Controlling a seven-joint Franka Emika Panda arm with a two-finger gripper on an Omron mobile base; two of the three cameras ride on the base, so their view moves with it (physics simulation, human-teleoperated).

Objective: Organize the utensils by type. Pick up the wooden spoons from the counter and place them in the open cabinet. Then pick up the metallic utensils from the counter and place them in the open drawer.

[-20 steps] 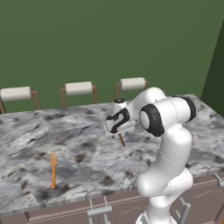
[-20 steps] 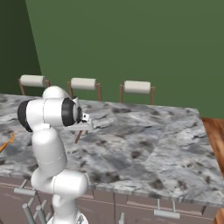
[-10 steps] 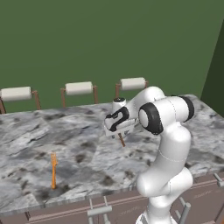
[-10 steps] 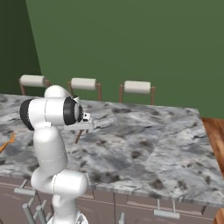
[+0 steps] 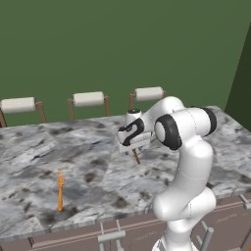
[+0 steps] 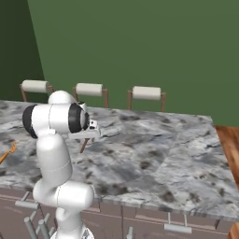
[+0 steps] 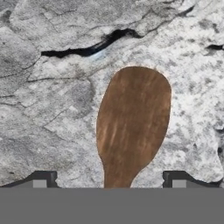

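Observation:
A brown wooden spoon point(image 7: 133, 122) lies flat on the grey-and-white marbled counter point(image 5: 98, 166). My gripper point(image 7: 109, 181) hangs open just over it, one dark fingertip on each side of the spoon's neck and neither touching it. From the base, the gripper point(image 5: 132, 142) points down at mid-counter with the spoon's handle point(image 5: 137, 157) sticking out beneath it. From the right, the handle point(image 6: 84, 145) slants down under the gripper point(image 6: 91, 136). An orange fork-shaped utensil point(image 5: 60, 191) lies near the front left edge. The open cabinet and open drawer are out of view.
Three stools with white padded backs point(image 5: 88, 98) stand behind the counter against a green wall. Silver bar handles point(image 5: 110, 236) line the cabinet fronts below the front edge. The orange utensil point(image 6: 7, 153) shows at the far left. Bare stone point(image 6: 158, 149) spreads to the right.

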